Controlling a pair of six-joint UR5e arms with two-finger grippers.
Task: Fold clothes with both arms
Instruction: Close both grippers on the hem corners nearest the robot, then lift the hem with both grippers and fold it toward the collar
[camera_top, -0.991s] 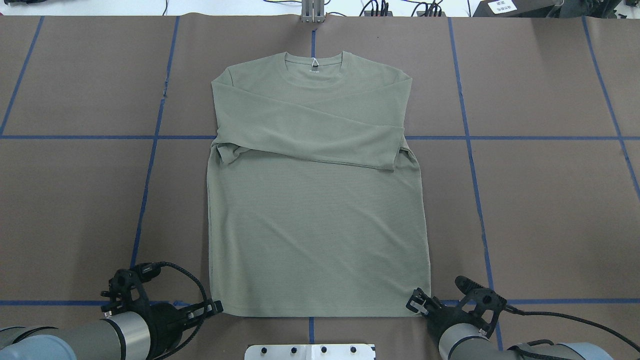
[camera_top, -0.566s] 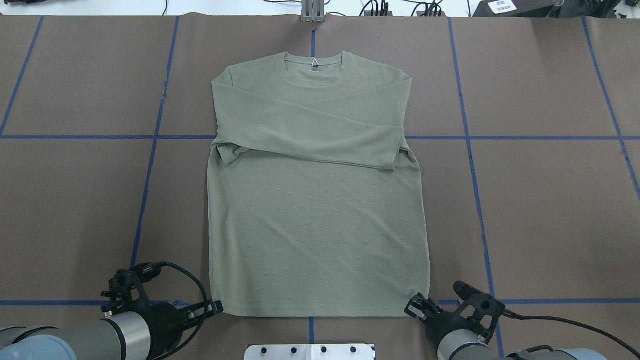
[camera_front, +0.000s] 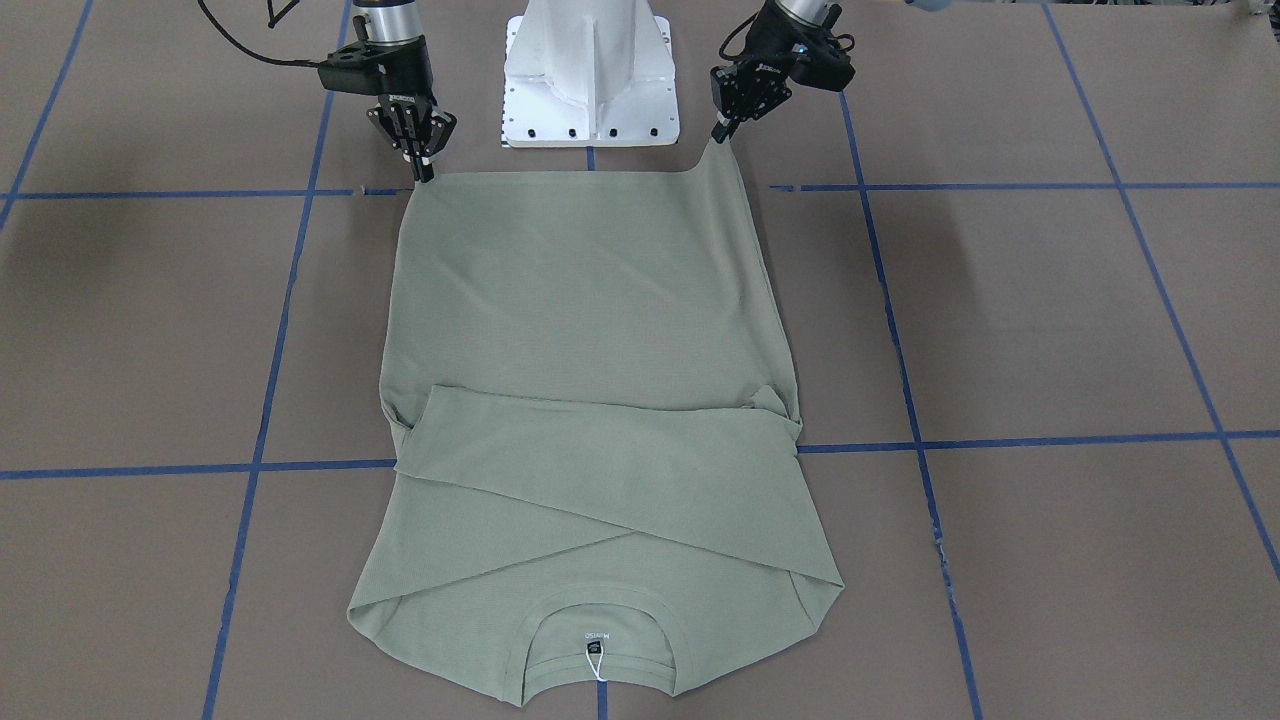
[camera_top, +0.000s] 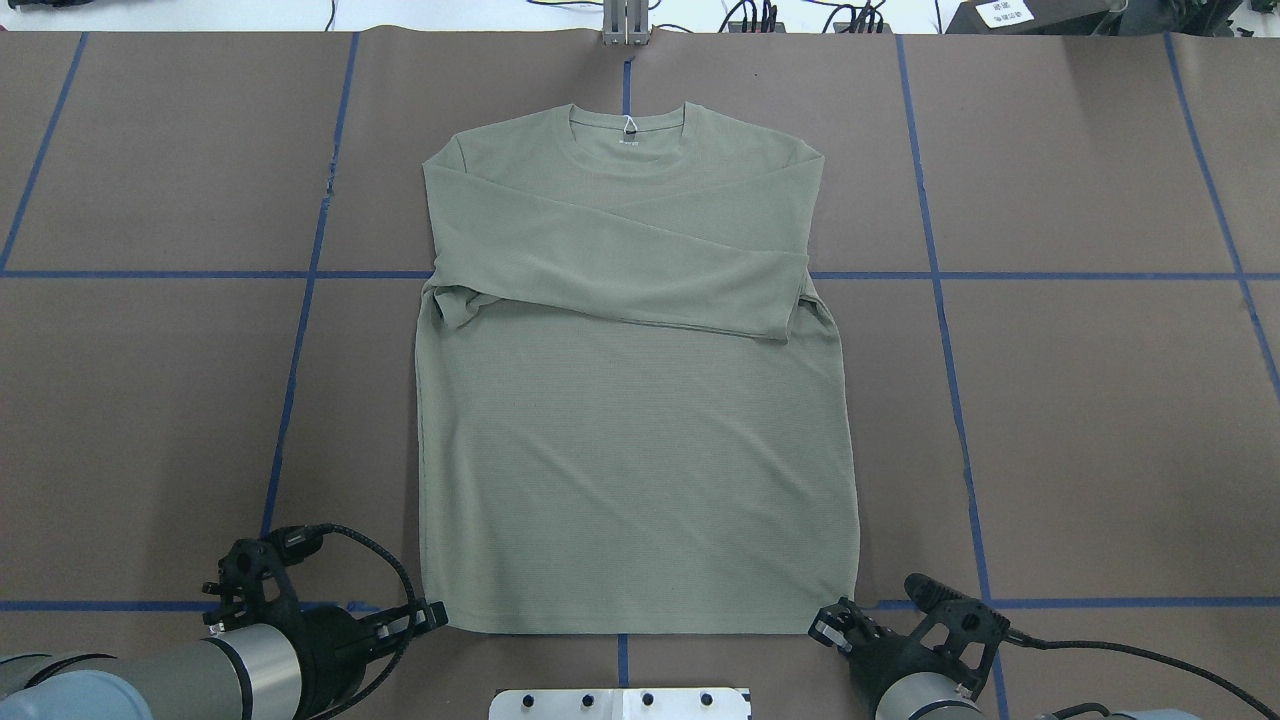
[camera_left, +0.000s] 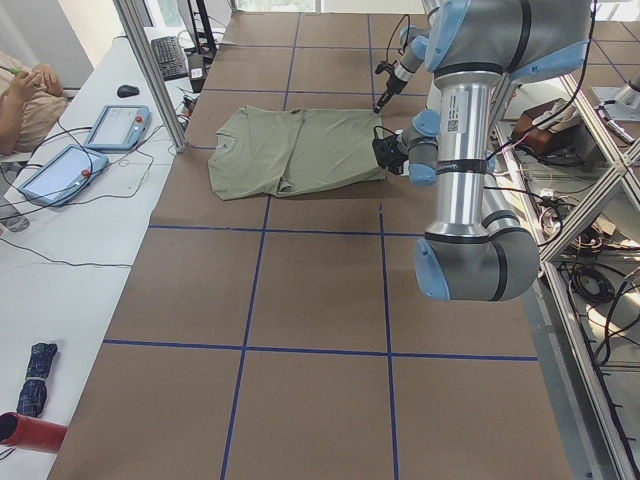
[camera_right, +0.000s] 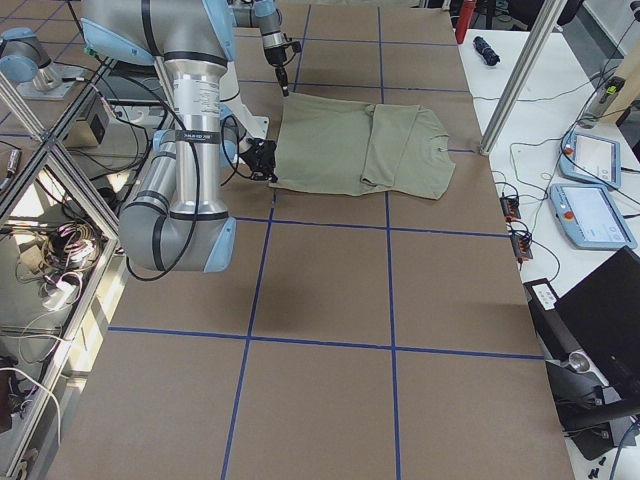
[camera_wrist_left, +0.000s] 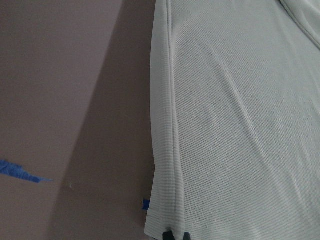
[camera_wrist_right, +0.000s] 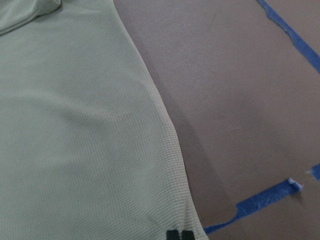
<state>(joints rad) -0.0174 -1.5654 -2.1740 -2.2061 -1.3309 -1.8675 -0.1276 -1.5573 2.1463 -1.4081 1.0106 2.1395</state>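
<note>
Both arms sit low, close to the base. I see the silver-and-grey jointed left arm (camera_top: 150, 680) with its black two-finger left gripper (camera_front: 719, 129) tilted down and inward. Its fingers are pinched on a slightly lifted hem corner of the pale sage-green knit shirt (camera_front: 590, 300). The matching right arm (camera_top: 925, 695) has its right gripper (camera_front: 424, 168) pointing almost straight down, closing on the other hem corner.

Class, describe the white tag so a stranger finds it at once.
On the brown, blue-taped table lies one sage-green shirt. Follow it past the crossed sleeves to the round collar. The tag is the only white speck there, inside the neckline.
</note>
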